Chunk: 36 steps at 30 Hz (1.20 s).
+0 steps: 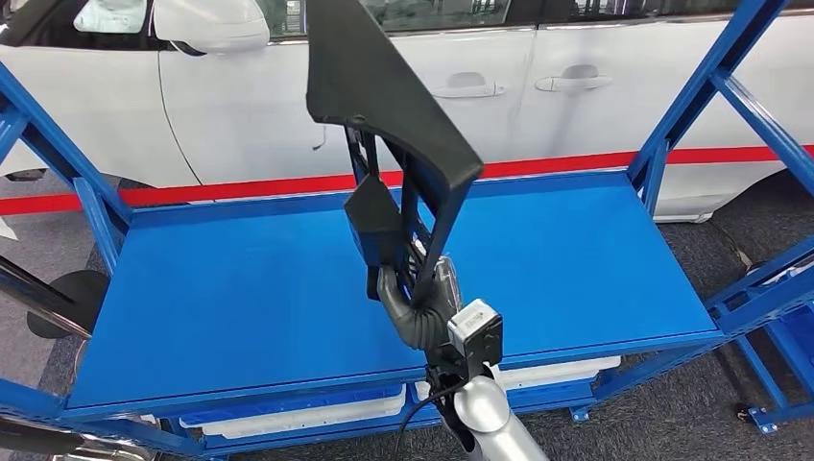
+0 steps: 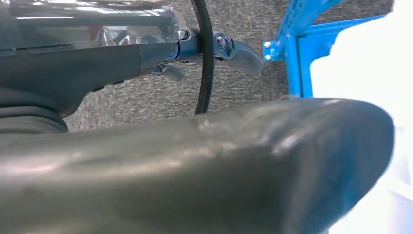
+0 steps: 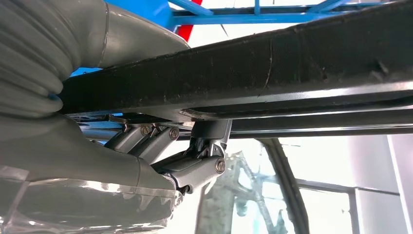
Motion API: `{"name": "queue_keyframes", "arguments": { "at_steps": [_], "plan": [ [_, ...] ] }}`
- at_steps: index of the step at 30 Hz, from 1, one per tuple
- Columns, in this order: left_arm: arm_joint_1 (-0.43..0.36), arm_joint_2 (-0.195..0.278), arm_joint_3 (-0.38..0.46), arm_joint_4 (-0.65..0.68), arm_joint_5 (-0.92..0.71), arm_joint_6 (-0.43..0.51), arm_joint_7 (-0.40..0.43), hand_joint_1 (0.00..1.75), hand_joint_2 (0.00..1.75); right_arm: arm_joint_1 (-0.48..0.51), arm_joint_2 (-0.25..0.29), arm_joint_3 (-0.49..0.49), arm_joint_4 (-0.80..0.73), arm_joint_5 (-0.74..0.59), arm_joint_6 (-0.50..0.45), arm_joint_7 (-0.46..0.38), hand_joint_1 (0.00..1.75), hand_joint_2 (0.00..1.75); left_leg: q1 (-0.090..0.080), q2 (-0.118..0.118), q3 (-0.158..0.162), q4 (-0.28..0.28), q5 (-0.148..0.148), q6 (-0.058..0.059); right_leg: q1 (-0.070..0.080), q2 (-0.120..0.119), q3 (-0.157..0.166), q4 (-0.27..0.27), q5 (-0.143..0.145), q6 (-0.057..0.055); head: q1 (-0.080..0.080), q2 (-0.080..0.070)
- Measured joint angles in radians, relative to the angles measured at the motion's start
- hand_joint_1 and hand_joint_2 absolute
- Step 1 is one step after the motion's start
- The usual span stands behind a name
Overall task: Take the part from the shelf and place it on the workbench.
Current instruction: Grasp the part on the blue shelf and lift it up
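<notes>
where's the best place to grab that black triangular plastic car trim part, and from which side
Grip the narrow lower stem of the black triangular plastic trim part, coming from below, as the right hand does now. The wide triangular panel flares out at the top, too broad to close fingers around, while the slim ribbed struts underneath likely fit inside the fingers and keep the panel upright above the blue workbench.

The part (image 1: 384, 106) looks like matt black plastic, its edge smooth and lightly scratched in the right wrist view. The shelf (image 1: 240, 288) is smooth blue painted metal; the car (image 1: 288, 106) behind is glossy white. The floor (image 1: 691, 403) is coarse grey carpet.
</notes>
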Motion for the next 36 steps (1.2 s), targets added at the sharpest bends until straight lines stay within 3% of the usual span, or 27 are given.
{"name": "queue_keyframes", "arguments": {
  "at_steps": [1, 4, 6, 10, 11, 14, 15, 16, 17, 19, 20, 24, 26, 28, 29, 30, 31, 32, 34, 36],
  "plan": [
    [0.001, -0.002, 0.008, 0.0, 0.004, 0.001, 0.002, 0.0, 0.0, 0.017, -0.008, 0.001, -0.02, -0.004, -0.006, 0.005, 1.75, 1.75, 0.0, 0.0, 0.0, 0.0, 0.0, 0.0, 0.0, 0.0, 0.003, -0.005, 0.014, -0.001, 0.0, 0.0],
    [0.003, -0.011, 0.025, 0.0, 0.01, 0.005, 0.006, 0.0, 0.0, 0.055, -0.02, 0.003, -0.054, -0.002, -0.021, 0.007, 1.75, 1.75, -0.001, -0.004, 0.004, 0.001, -0.004, -0.006, 0.002, 0.0, 0.106, -0.208, 0.111, -0.013, 0.0, 0.0],
    [0.003, -0.015, 0.034, 0.0, 0.013, 0.007, 0.007, 0.0, 0.0, 0.065, -0.024, 0.005, -0.071, 0.0, -0.022, 0.003, 1.75, 1.75, -0.004, -0.004, 0.002, 0.003, -0.008, -0.015, 0.006, 0.0, 0.144, -0.291, 0.136, -0.021, 0.0, 0.0],
    [0.003, -0.02, 0.042, 0.0, 0.015, 0.009, 0.008, 0.0, 0.0, 0.079, -0.028, 0.008, -0.091, 0.0, -0.023, 0.001, 1.75, 1.75, -0.002, -0.002, -0.002, 0.02, -0.026, -0.038, 0.005, -0.001, 0.15, -0.306, 0.139, -0.04, 0.0, 0.0],
    [0.003, -0.021, 0.044, 0.0, 0.015, 0.01, 0.01, 0.0, 0.0, 0.08, -0.028, 0.008, -0.095, 0.002, -0.026, 0.001, 1.75, 1.75, -0.002, -0.002, -0.017, 0.056, -0.049, -0.043, 0.003, -0.002, 0.152, -0.309, 0.141, -0.045, 0.0, 0.0],
    [0.004, -0.023, 0.054, 0.0, 0.016, 0.022, 0.027, 0.0, 0.0, 0.097, -0.032, 0.009, -0.096, 0.015, -0.042, -0.014, 1.75, 1.75, 0.0, 0.0, -0.105, 0.246, -0.142, -0.052, 0.004, -0.007, 0.154, -0.309, 0.141, -0.053, 0.0, 0.0],
    [0.005, -0.024, 0.058, 0.0, 0.015, 0.026, 0.031, 0.0, 0.0, 0.111, -0.036, 0.009, -0.095, 0.02, -0.043, -0.029, 1.75, 1.75, 0.0, 0.0, -0.122, 0.282, -0.15, -0.053, 0.005, -0.008, 0.154, -0.307, 0.141, -0.053, 0.0, 0.0],
    [0.007, -0.025, 0.061, 0.0, 0.013, 0.03, 0.033, 0.0, 0.0, 0.127, -0.04, 0.009, -0.094, 0.024, -0.042, -0.048, 1.75, 1.75, 0.0, 0.0, -0.119, 0.276, -0.136, -0.052, 0.006, -0.008, 0.153, -0.305, 0.141, -0.053, 0.0, 0.0],
    [0.009, -0.026, 0.063, 0.0, 0.01, 0.032, 0.034, 0.0, 0.0, 0.145, -0.045, 0.009, -0.094, 0.029, -0.039, -0.071, 1.75, 1.75, 0.0, 0.0, -0.096, 0.231, -0.106, -0.05, 0.007, -0.008, 0.153, -0.303, 0.14, -0.053, 0.0, 0.0],
    [0.009, -0.027, 0.066, 0.0, 0.002, 0.035, 0.033, 0.0, 0.0, 0.181, -0.052, 0.009, -0.094, 0.046, -0.033, -0.113, 1.75, 1.75, -0.003, -0.001, -0.026, 0.091, -0.042, -0.041, 0.009, -0.007, 0.152, -0.297, 0.138, -0.05, 0.0, 0.0],
    [0.009, -0.028, 0.068, 0.0, 0.0, 0.035, 0.033, 0.0, 0.0, 0.196, -0.056, 0.009, -0.094, 0.055, -0.032, -0.128, 1.75, 1.75, -0.006, -0.001, -0.003, 0.042, -0.025, -0.037, 0.011, -0.006, 0.149, -0.295, 0.137, -0.047, 0.0, 0.0],
    [0.01, -0.032, 0.072, 0.0, -0.002, 0.035, 0.033, 0.0, 0.0, 0.234, -0.067, 0.009, -0.094, 0.07, -0.032, -0.143, 1.75, 1.75, -0.009, -0.001, 0.003, 0.007, -0.004, -0.015, 0.012, -0.003, 0.141, -0.289, 0.14, -0.026, 0.0, 0.0],
    [0.009, -0.035, 0.074, 0.0, -0.002, 0.035, 0.033, 0.0, 0.0, 0.242, -0.071, 0.009, -0.094, 0.072, -0.032, -0.144, 1.75, 1.75, -0.004, 0.003, -0.006, -0.002, 0.011, 0.0, 0.011, -0.002, 0.125, -0.247, 0.094, -0.014, 0.0, 0.0],
    [0.008, -0.036, 0.077, 0.0, -0.002, 0.034, 0.033, 0.0, 0.0, 0.246, -0.076, 0.009, -0.095, 0.073, -0.032, -0.144, 1.75, 1.75, -0.003, 0.006, -0.023, -0.002, 0.024, 0.008, 0.004, -0.002, 0.087, -0.132, 0.006, -0.004, 0.0, 0.0],
    [0.008, -0.037, 0.078, 0.0, -0.002, 0.034, 0.033, 0.0, 0.0, 0.248, -0.078, 0.009, -0.095, 0.074, -0.032, -0.144, 1.75, 1.75, -0.004, 0.007, -0.033, -0.001, 0.03, 0.009, 0.001, -0.002, 0.07, -0.072, -0.028, 0.0, 0.0, 0.0],
    [0.008, -0.037, 0.08, 0.0, -0.003, 0.034, 0.033, 0.0, 0.0, 0.251, -0.08, 0.009, -0.095, 0.074, -0.032, -0.144, 1.75, 1.75, -0.004, 0.007, -0.043, 0.001, 0.037, 0.008, -0.002, -0.002, 0.064, -0.034, -0.043, 0.003, 0.0, 0.0],
    [0.008, -0.037, 0.081, 0.0, -0.003, 0.034, 0.033, 0.0, 0.0, 0.253, -0.082, 0.009, -0.095, 0.075, -0.032, -0.144, 1.75, 1.75, -0.004, 0.008, -0.054, 0.004, 0.043, 0.006, -0.005, -0.002, 0.078, -0.032, -0.037, 0.006, 0.0, 0.0],
    [0.008, -0.038, 0.082, 0.0, -0.004, 0.034, 0.032, 0.0, 0.0, 0.254, -0.083, 0.009, -0.095, 0.079, -0.031, -0.144, 1.75, 1.75, -0.003, 0.008, -0.064, 0.007, 0.049, 0.003, -0.008, -0.003, 0.11, -0.068, -0.015, 0.007, 0.0, 0.0],
    [0.009, -0.039, 0.085, 0.0, -0.01, 0.032, 0.024, 0.0, 0.0, 0.257, -0.084, 0.009, -0.095, 0.104, -0.026, -0.145, 1.75, 1.75, -0.004, 0.007, -0.083, 0.014, 0.062, -0.006, -0.011, -0.003, 0.208, -0.208, 0.026, 0.005, 0.0, 0.0],
    [0.009, -0.04, 0.088, 0.0, -0.02, 0.029, 0.008, 0.0, 0.0, 0.267, -0.085, 0.008, -0.095, 0.15, -0.022, -0.151, 1.75, 1.75, -0.005, 0.006, -0.089, 0.015, 0.074, -0.018, -0.006, -0.002, 0.266, -0.301, 0.039, -0.004, 0.0, 0.0]
  ]
}}
